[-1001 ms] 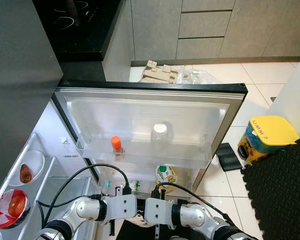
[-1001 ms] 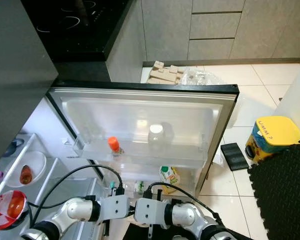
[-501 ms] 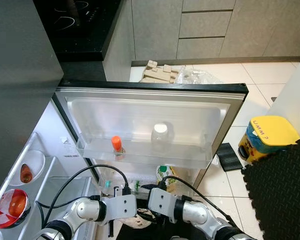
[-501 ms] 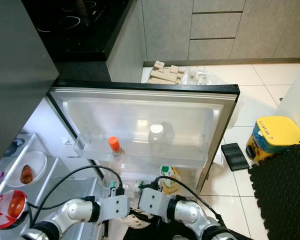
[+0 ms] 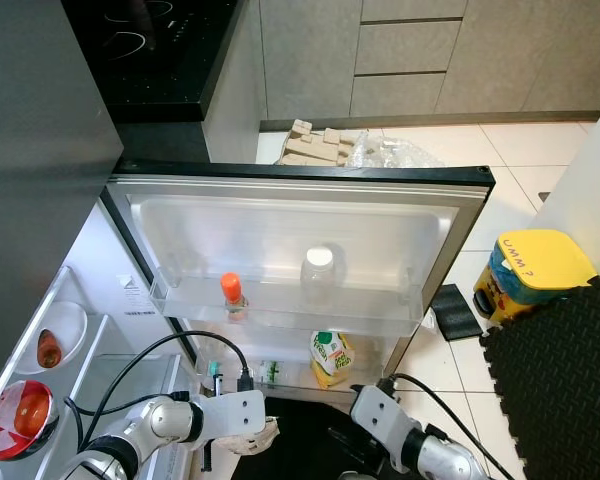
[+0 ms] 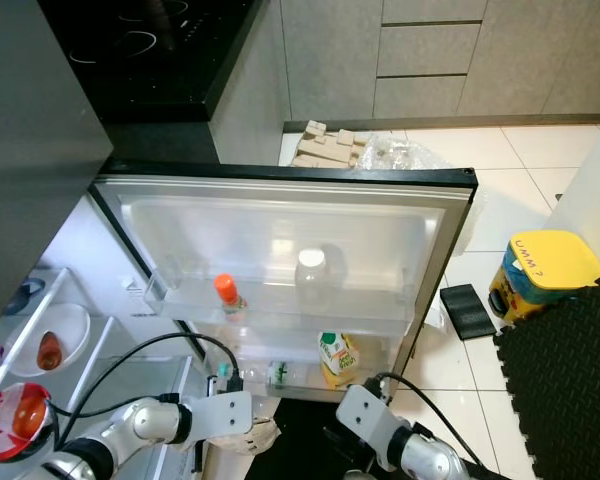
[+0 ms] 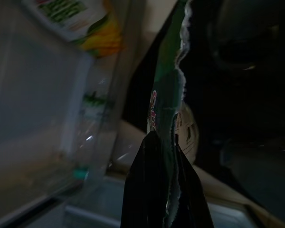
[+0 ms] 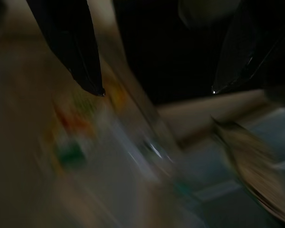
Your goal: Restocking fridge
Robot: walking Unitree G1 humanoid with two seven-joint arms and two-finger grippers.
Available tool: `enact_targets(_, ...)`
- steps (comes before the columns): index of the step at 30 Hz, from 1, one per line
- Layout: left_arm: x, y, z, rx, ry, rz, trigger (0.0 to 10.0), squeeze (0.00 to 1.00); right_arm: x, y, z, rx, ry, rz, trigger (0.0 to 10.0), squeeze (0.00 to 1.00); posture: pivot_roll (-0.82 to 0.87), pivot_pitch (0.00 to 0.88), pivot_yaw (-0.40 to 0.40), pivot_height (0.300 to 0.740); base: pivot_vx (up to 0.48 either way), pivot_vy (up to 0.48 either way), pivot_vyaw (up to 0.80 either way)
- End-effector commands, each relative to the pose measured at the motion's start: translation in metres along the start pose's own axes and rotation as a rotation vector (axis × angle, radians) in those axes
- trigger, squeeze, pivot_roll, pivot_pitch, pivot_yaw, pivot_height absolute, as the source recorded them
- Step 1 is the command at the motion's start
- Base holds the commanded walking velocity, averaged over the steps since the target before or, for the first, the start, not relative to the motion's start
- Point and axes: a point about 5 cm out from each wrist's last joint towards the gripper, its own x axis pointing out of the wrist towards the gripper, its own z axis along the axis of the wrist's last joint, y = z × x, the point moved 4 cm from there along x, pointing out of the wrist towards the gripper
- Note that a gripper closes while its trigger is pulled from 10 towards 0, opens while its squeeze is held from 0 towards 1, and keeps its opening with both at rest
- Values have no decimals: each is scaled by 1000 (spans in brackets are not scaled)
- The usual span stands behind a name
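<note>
While the left gripper (image 7: 167, 190) keeps pinching the packet (image 7: 168, 102), the right gripper's (image 8: 156, 90) spread fingers have withdrawn.

The right wrist view is smeared, so nothing beyond the right claw (image 8: 154, 71) and its spread fingers can be told. The packet (image 7: 167, 118) in the left claw (image 7: 164, 190) carries unreadable print. The red bowl (image 5: 18, 415) is cut by the picture's edge.
</note>
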Motion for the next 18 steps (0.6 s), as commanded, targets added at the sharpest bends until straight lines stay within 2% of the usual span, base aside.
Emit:
enact_targets(1,-2,6,-4,25,32,32,0,0,-6,3,-20,82,95,-57,10000,0,-149,117,61,740,0,0,0)
enact_targets(2,1,11,-1,28,34,62,5804,0,-8,4,-28,139,141,-96,10000,0,-155,118,65,740,0,0,0)
enact_targets(3,4,13,5,-5,8,84,10000,0,-8,5,-34,183,179,-132,10000,0,-157,118,71,740,0,0,0)
enact_targets(5,5,14,8,-31,-11,95,10000,0,-8,6,-36,205,196,-151,10000,0,-157,118,71,740,0,0,0)
enact_targets(6,8,17,11,-39,-13,109,10000,0,-7,6,-40,255,227,-195,10000,0,-158,121,82,740,0,0,0)
enact_targets(7,8,17,11,-39,-13,109,10000,0,-7,6,-40,255,227,-195,10000,0,-158,121,82,740,0,0,0)
enact_targets(9,11,19,14,-24,-9,127,10000,0,-6,6,-44,342,259,-264,10000,0,-161,122,89,740,0,0,0)
enact_targets(10,11,19,14,-24,-9,127,10000,0,-6,6,-44,342,259,-264,10000,0,-161,122,89,740,0,0,0)
enact_targets(11,13,20,15,-9,-1,138,10000,0,-5,5,-44,389,261,-301,10000,0,-161,123,91,740,0,0,0)
enact_targets(18,18,23,22,-10,-4,179,10000,0,-5,0,-45,439,270,-382,10000,0,-160,126,89,740,0,0,0)
